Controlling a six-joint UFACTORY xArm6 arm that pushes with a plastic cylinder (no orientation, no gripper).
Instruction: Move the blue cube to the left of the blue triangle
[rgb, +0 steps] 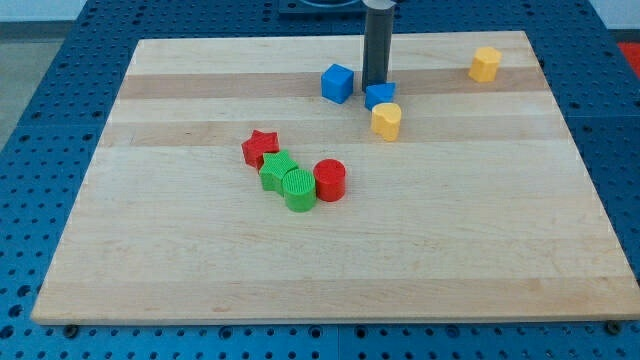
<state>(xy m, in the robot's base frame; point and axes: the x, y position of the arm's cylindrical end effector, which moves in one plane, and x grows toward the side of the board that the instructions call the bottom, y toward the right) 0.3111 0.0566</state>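
Note:
The blue cube (337, 83) sits near the view's top centre on the wooden board (200, 260). The blue triangle (379, 95) lies just to its right, with a small gap between them. My rod comes down from the view's top, and my tip (375, 83) ends right behind the blue triangle's top edge, between the cube and the triangle and closer to the triangle. A yellow heart-shaped block (386, 121) touches the triangle's lower right side.
A yellow block (485, 64) sits near the board's top right corner. A cluster lies at the board's middle: a red star (260, 147), a green star (277, 171), a green cylinder (298, 189) and a red cylinder (330, 180).

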